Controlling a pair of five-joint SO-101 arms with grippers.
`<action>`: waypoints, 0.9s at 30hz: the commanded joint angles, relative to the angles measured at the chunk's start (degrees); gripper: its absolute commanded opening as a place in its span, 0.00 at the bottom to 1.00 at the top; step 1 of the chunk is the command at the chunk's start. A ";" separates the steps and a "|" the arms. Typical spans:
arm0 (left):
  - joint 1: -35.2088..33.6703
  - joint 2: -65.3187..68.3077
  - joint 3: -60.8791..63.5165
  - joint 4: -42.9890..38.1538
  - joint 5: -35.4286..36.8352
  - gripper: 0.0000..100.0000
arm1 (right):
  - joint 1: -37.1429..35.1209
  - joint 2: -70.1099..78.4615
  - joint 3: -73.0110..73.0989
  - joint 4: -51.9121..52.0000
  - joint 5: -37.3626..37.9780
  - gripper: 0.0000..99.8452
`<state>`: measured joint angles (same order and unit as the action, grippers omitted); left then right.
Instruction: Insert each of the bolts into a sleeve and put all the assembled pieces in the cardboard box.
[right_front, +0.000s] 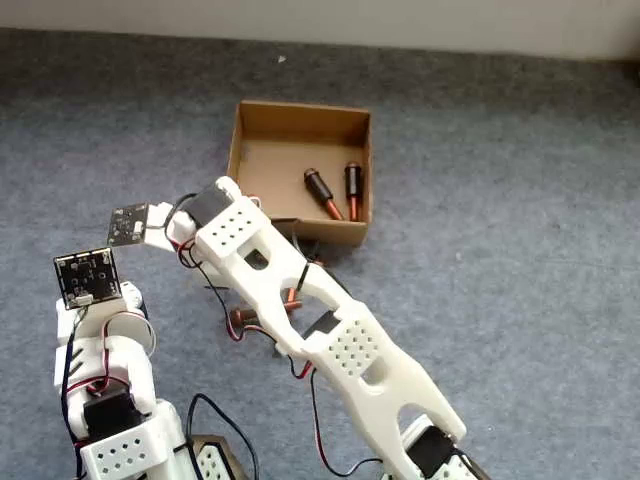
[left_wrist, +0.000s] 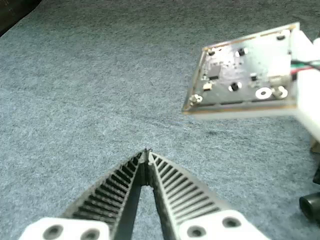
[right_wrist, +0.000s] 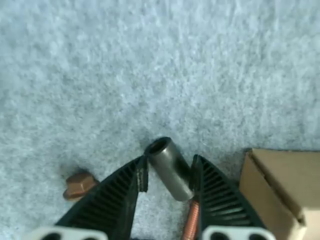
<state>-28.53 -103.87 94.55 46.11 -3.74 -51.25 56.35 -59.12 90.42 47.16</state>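
Observation:
My right gripper (right_wrist: 169, 172) is low over the carpet beside the cardboard box (right_wrist: 280, 185), its fingers part open around a dark sleeve (right_wrist: 167, 162) whose hollow end faces away from the wrist. A copper threaded bolt shaft (right_wrist: 190, 220) shows at the sleeve's near end; I cannot tell whether it sits inside. A loose copper bolt (right_wrist: 79, 184) lies on the carpet just outside one finger. The cardboard box (right_front: 250, 135) holds two assembled pieces (right_front: 322, 192) (right_front: 353, 188). My left gripper (left_wrist: 146, 155) is shut on nothing above bare carpet.
The right arm (right_front: 330, 320) stretches diagonally across the carpet to the box's front left corner and covers a copper bolt (right_front: 292, 296). Its camera board (left_wrist: 245, 70) hangs close in front of the left gripper. A dark object (left_wrist: 312, 205) sits at that view's edge.

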 joint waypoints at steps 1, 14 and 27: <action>0.84 -0.48 -2.51 -0.88 0.44 0.01 | 2.24 0.40 -6.11 2.51 0.88 0.14; 0.84 -0.48 -1.63 -1.14 0.35 0.01 | 2.86 6.37 -7.34 3.30 1.76 0.13; 0.84 -0.48 -1.54 -1.14 0.35 0.01 | 3.03 6.73 -9.45 3.82 1.32 0.00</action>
<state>-28.53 -103.87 94.55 46.11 -3.74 -48.79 64.44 -66.51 92.79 48.31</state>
